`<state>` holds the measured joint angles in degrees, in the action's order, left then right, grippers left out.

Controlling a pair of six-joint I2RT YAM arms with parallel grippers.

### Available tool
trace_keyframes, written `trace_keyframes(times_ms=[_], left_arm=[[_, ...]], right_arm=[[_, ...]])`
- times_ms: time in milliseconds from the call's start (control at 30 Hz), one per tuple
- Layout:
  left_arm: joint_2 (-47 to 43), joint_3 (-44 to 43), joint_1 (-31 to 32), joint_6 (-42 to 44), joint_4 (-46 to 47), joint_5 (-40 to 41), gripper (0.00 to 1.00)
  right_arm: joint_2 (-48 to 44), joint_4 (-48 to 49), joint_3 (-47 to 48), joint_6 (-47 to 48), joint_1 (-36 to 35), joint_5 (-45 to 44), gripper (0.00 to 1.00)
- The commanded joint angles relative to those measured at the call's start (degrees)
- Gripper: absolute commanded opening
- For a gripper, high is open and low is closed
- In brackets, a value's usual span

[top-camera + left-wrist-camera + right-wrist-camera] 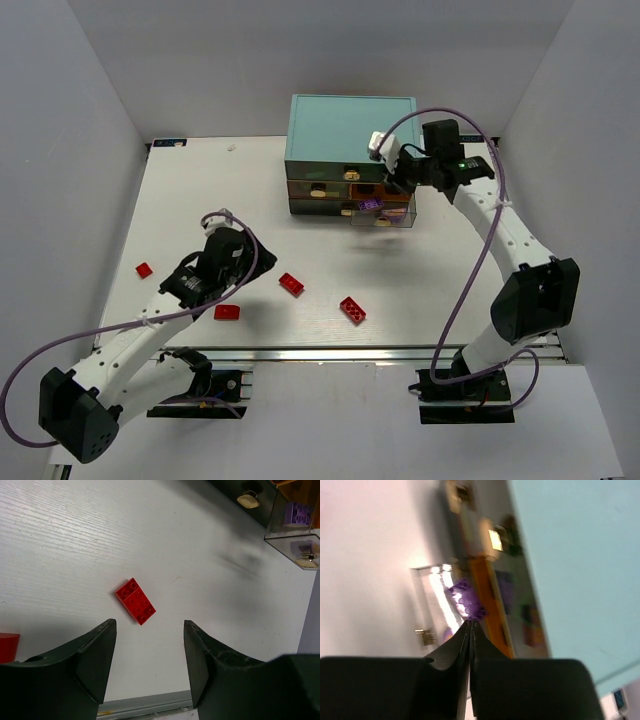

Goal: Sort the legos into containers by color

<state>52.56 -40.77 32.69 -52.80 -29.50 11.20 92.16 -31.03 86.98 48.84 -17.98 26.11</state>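
Several red legos lie on the white table: at the left [144, 270], by the left arm [227, 312], in the middle [291, 284] and nearer the front [352, 309]. My left gripper [238, 268] hovers open over the table with nothing between its fingers; a red lego [135, 600] lies just beyond its tips. A purple lego [370, 204] rests in the pulled-out see-through drawer [388, 217] of the containers cabinet [352, 125]. My right gripper [471, 622] is shut, empty, its tips right above that purple lego [467, 599].
An orange slot [378, 189] stands open behind the see-through drawer. Cream knobs [318, 189] mark the shut drawers on the left. White walls enclose the table, and a metal rail [330, 352] runs along its near edge.
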Motion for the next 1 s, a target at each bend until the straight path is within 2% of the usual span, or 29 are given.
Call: trace_keyframes(times_ms=[0, 33, 67, 167, 200, 267, 467, 600, 767, 967], left_arm=[[0.4, -0.7, -0.3, 1.0, 2.2, -1.3, 0.66], [1.0, -0.9, -0.3, 1.2, 2.5, -1.4, 0.66], [1.1, -1.1, -0.3, 1.5, 2.5, -1.6, 0.66], [1.8, -1.5, -0.8, 2.0, 2.3, -1.6, 0.66], [2.0, -1.4, -0.8, 2.0, 2.2, -1.6, 0.66], [2.0, -1.1, -0.8, 1.9, 2.5, -1.8, 0.66], [3.3, -1.7, -0.8, 2.2, 2.9, -1.9, 0.67], [3.8, -1.9, -0.8, 2.4, 2.7, -1.8, 0.67], [4.7, -1.9, -0.8, 2.3, 5.5, -2.8, 0.72], [10.5, -1.9, -1.4, 0.9, 15.9, -8.6, 0.74]], right_arm=[[-3.7, -14.9, 3.1, 11.5, 0.5, 16.8, 0.0], [-3.4, -20.7, 3.2, 22.3, 0.3, 18.9, 0.0], [-2.0, -30.2, 3.2, 26.7, 0.2, 20.1, 0.0], [1.3, -40.5, 3.1, 34.3, -0.1, 18.1, 0.0], [1.8, -40.5, 2.7, 33.5, -0.1, 17.3, 0.0], [1.0, -37.5, -1.0, 29.4, -0.1, 14.8, 0.0], [-2.3, -11.0, -14.9, 16.7, -2.6, 1.1, 0.0], [0.3, 4.0, -15.9, 6.1, -3.9, -7.5, 0.0], [3.2, 13.0, -15.3, 2.1, -4.5, -14.8, 0.0], [5.7, 19.5, -14.1, 0.6, -4.8, -19.8, 0.0]])
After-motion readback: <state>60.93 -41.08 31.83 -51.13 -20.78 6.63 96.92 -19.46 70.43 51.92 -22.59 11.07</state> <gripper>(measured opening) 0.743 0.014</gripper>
